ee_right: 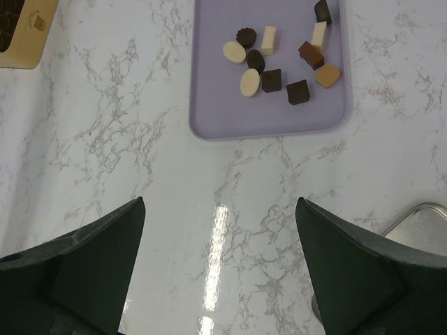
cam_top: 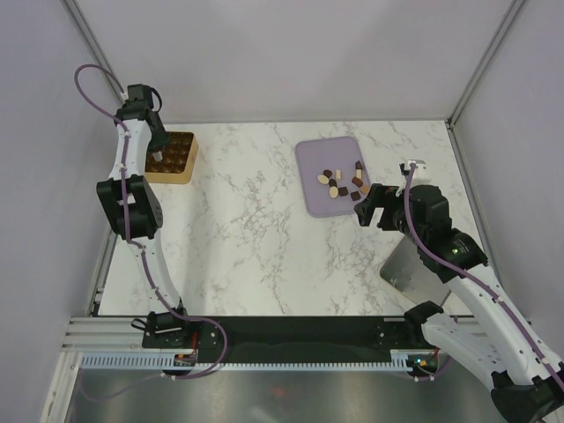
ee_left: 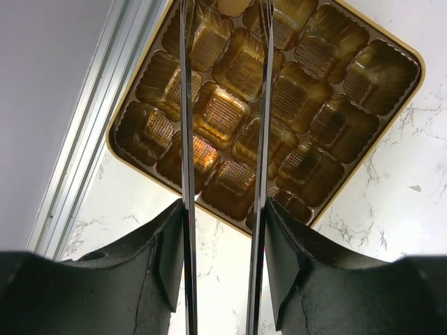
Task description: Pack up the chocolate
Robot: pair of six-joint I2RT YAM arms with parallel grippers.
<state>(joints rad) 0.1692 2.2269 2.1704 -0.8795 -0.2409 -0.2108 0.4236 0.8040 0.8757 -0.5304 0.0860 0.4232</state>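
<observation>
Several pieces of chocolate (cam_top: 339, 181), dark brown, tan and cream-white, lie on the flat lilac tray (cam_top: 308, 198); the right wrist view shows the chocolate (ee_right: 271, 80) on that tray (ee_right: 216, 118) too. My right gripper (cam_top: 370, 210) hovers open over bare marble just near of the tray, its jaws (ee_right: 220, 202) wide apart and empty. At the far left, my left gripper (cam_top: 159, 150) hangs over the golden-brown compartmented box (cam_top: 176, 160). Its two thin blades (ee_left: 225, 28) stand apart above the box's cups (ee_left: 307, 77), with nothing between them. I see one tan piece in the cups that show.
A metal sheet (cam_top: 412, 269) lies at the table's right edge beside my right arm, its corner (ee_right: 419, 220) visible in the right wrist view. An aluminium frame rail (ee_left: 84, 139) and grey wall run close along the box's left side.
</observation>
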